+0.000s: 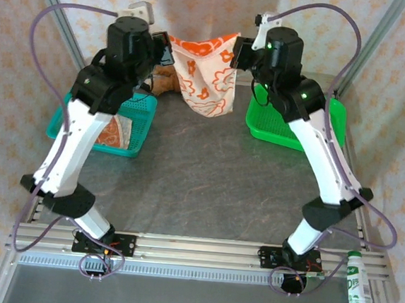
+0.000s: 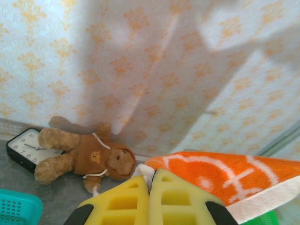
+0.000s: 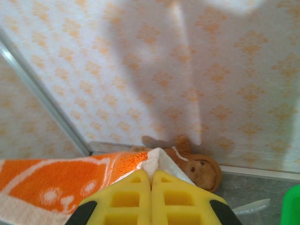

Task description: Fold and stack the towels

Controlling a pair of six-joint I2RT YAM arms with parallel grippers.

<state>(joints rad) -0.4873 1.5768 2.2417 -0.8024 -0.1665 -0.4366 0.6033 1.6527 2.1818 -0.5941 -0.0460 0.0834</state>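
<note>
My left gripper and right gripper are both pressed together, each pinching a top corner of the orange towel. It hangs spread between them above the far end of the table. I count two towels: this one and a second towel lying in the teal basket. There is one green tray. My left wrist view shows a clock beside the teddy bear; the overhead view shows the basket's towel.

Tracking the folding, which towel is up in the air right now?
The orange white-flowered towel, hanging between the left pincer and right pincer; the other towel lies in the teal basket.
</note>
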